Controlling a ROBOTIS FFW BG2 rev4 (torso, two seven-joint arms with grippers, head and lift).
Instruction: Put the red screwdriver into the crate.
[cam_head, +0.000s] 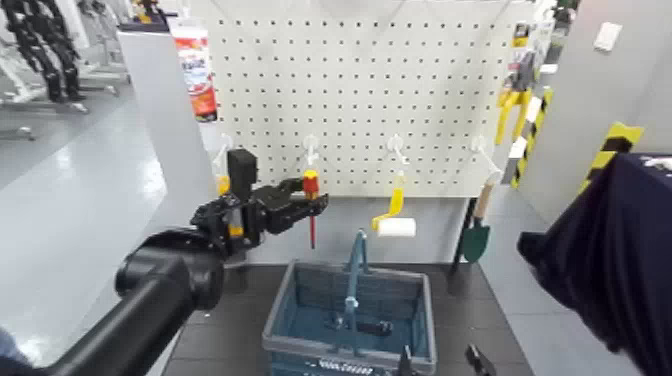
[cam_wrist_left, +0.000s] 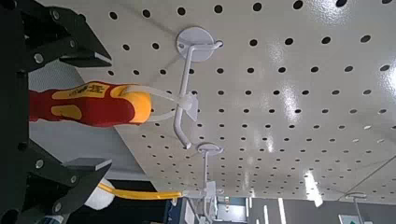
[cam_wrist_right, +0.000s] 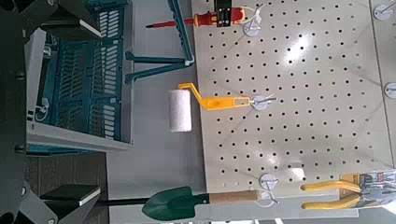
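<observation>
Grasp step: the left tool (cam_head: 314, 197) stands open around the red screwdriver (cam_wrist_left: 101, 105), on its hook (cam_wrist_left: 185, 91). Next, close, unhook, move above the crate (cam_head: 428, 318). The right tool (cam_head: 441, 358) idles open, near side.

White pegboard (cam_head: 350, 90) with rows of dark holes, glossy light patches on its face. Black-and-yellow hazard stripes (cam_head: 612, 150) on grey wall panel (cam_head: 605, 75) at right. Pale grey floor (cam_head: 90, 180) at left, dark plank-patterned tabletop (cam_head: 470, 310) below pegboard.
</observation>
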